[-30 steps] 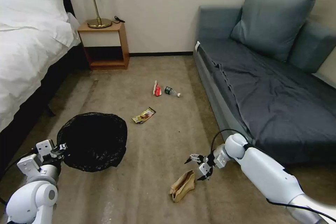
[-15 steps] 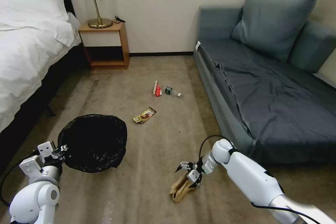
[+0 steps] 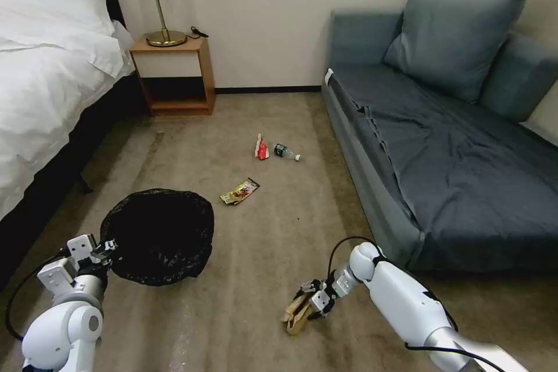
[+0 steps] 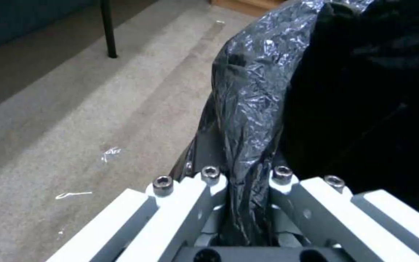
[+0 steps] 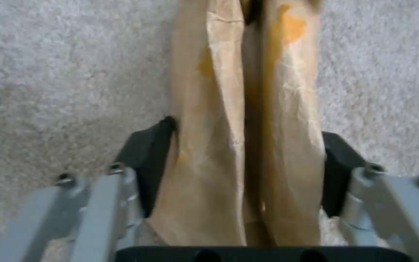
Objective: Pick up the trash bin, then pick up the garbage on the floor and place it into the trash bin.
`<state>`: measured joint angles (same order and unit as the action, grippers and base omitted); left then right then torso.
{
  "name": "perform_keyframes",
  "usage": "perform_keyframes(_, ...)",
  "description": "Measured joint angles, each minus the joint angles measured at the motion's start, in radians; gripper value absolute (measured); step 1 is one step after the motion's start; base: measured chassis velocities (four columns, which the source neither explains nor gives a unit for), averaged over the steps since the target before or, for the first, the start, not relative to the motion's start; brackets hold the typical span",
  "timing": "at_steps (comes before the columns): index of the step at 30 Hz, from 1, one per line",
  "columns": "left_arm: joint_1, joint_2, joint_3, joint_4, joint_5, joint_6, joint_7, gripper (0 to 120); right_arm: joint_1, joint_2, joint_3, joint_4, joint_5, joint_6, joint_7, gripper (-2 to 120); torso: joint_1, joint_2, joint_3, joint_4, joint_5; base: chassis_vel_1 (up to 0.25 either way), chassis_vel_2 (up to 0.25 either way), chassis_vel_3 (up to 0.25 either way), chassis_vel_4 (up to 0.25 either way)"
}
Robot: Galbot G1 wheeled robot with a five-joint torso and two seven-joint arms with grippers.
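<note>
With the left pincer [image 3: 106, 247] pinching the bin [image 3: 160, 235] rim, the right pincer [image 3: 308, 301] straddled the paper bag [image 5: 243, 145], pads touching; best squeeze firmly before lifting.

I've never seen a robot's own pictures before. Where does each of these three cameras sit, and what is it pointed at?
Head view: on the robot's head, looking forward and down at the carpet; both arms show, left pincer on the trash bin, right pincer at the brown paper bag.
Left wrist view: on the left wrist, looking along its pincer, shut on the bin's black liner.
Right wrist view: on the right wrist, looking down at the carpet; pincer fingers either side of the bag.
Shared: each wrist view shares its object with the head view.
</note>
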<state>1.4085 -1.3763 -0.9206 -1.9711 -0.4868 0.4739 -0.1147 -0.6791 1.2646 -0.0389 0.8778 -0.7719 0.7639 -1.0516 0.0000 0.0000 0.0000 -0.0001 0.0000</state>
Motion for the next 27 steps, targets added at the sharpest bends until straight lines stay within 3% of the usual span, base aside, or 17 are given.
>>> perform_keyframes(5,-0.004,-0.001,0.007,0.0,0.004,-0.001,0.0,3,-0.018,-0.016,0.029,0.021,0.0,0.005,0.0,34,0.0,0.0,0.0,0.0,0.0001,0.0,0.0,0.0,0.0)
perform_keyframes(8,-0.005,-0.003,0.009,0.0,0.006,-0.003,0.001,3,-0.025,-0.02,0.036,0.027,0.001,0.007,0.001,28,0.0,0.0,0.0,0.0001,0.0,0.0,0.0,0.0,0.0)
perform_keyframes(9,-0.009,-0.006,0.011,0.001,0.009,-0.004,0.001,3,-0.036,-0.027,0.044,0.035,0.001,0.007,0.001,20,0.0,0.0,0.0,0.0001,0.0,0.0,0.0,0.0,0.0)
perform_keyframes(12,-0.01,-0.008,0.012,0.004,0.009,-0.005,0.001,3,-0.045,-0.031,0.051,0.041,0.001,0.007,0.001,16,0.0,0.0,0.0,0.0,0.0001,0.0,0.0,0.0,0.0)
perform_keyframes(15,-0.009,-0.008,0.015,0.011,0.012,-0.012,0.003,3,-0.067,-0.039,0.071,0.058,0.005,0.009,0.009,1,0.0,0.0,0.0,0.0,0.0002,0.0,0.0,0.0,0.0)
perform_keyframes(21,-0.007,-0.007,0.018,0.017,0.015,-0.018,0.005,3,-0.067,-0.042,0.09,0.067,0.053,0.006,0.046,0,0.0,0.0,0.0,0.0,0.0001,0.0,0.0,0.0,0.0)
perform_keyframes(23,-0.007,-0.006,0.022,0.021,0.016,-0.02,0.005,3,-0.052,-0.057,0.084,0.069,0.206,-0.028,0.097,0,0.0,0.0,0.0,0.0001,0.0002,0.0,0.0,0.0,0.0)
perform_keyframes(24,-0.008,-0.006,0.025,0.027,0.016,-0.023,0.006,3,-0.034,-0.073,0.061,0.075,0.34,-0.056,0.179,0,0.0,0.0,0.0,0.0,-0.0001,0.0,0.0,0.0,0.0)
perform_keyframes(25,-0.008,-0.006,0.025,0.027,0.016,-0.023,0.006,3,-0.034,-0.073,0.061,0.075,0.34,-0.056,0.179,0,0.0,0.0,0.0,0.0,-0.0001,0.0,0.0,0.0,0.0)
perform_keyframes(27,-0.008,-0.005,0.03,0.032,0.016,-0.025,0.006,3,-0.012,-0.086,0.032,0.091,0.498,-0.086,0.297,0,0.0,0.0,0.0,0.0,0.0,0.0,0.0,0.0,0.0)
